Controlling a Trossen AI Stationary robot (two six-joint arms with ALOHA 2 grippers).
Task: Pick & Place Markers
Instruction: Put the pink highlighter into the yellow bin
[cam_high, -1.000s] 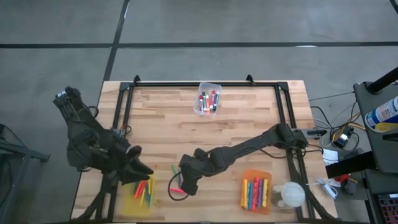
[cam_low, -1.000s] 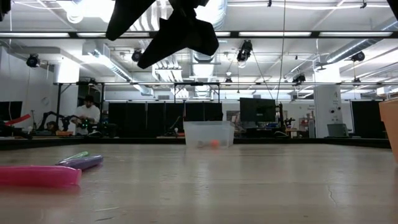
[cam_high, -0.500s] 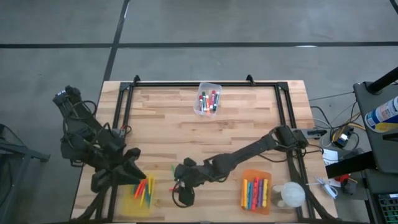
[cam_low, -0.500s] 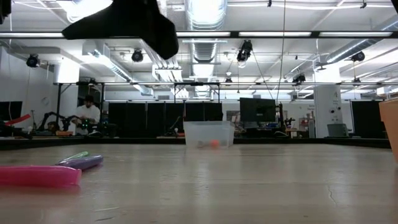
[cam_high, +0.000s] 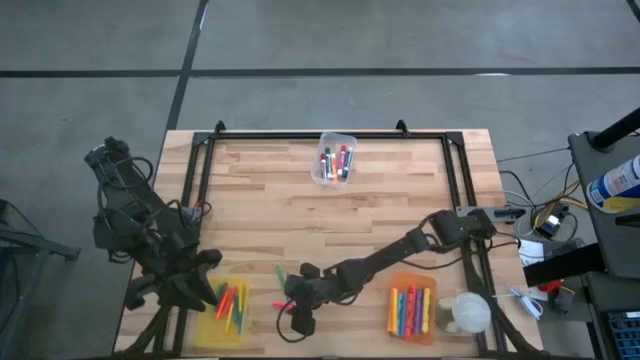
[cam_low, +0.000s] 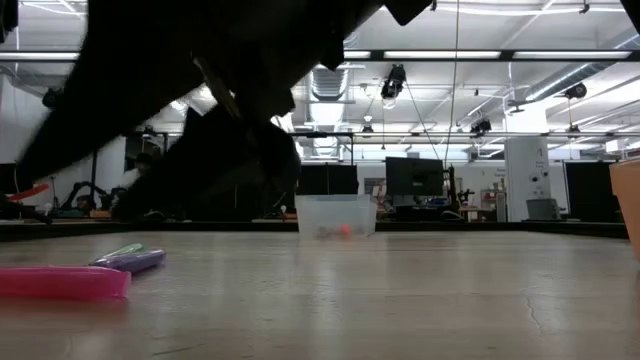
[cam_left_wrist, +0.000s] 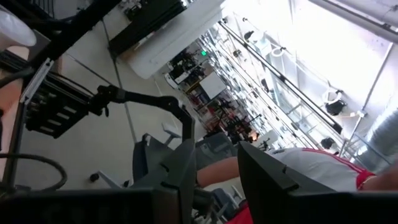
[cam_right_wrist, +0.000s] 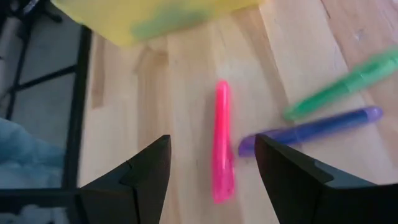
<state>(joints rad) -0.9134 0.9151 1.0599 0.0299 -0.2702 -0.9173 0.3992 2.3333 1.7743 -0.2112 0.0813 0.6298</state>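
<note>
- Markers lie in four groups on the wooden table (cam_high: 380, 200); clock directions below are read on the overhead picture, from the table's middle.
- Three loose ones lie at about 6 o'clock, near the front edge: a pink marker (cam_right_wrist: 222, 140), a purple marker (cam_right_wrist: 311, 129) and a green marker (cam_right_wrist: 342, 84).
- In the right wrist view the purple and green ones lie at a slant beside the pink one, the purple one's end close to it; whether they touch cannot be told.
- From table height the pink marker (cam_low: 60, 282) lies nearest the camera, with the purple marker (cam_low: 135, 261) and green marker (cam_low: 120, 251) behind it.
- The right gripper (cam_right_wrist: 211, 186) hangs directly over the pink marker at 6 o'clock, fingers part open with the marker between them, grasping nothing.
- The yellow bin (cam_high: 228, 312) at 7 o'clock holds several markers in red, orange and green.
- The orange bin (cam_high: 411, 310) at 5 o'clock holds a row of markers lying side by side.
- The clear bin (cam_high: 335, 160) at 12 o'clock holds a few red, green and dark markers.
- The left gripper (cam_high: 200, 290) hangs at 8 o'clock, high above the table near the yellow bin; its wrist camera looks up into the room, the fingers (cam_left_wrist: 180, 168) stand apart and nothing is between them.
</note>
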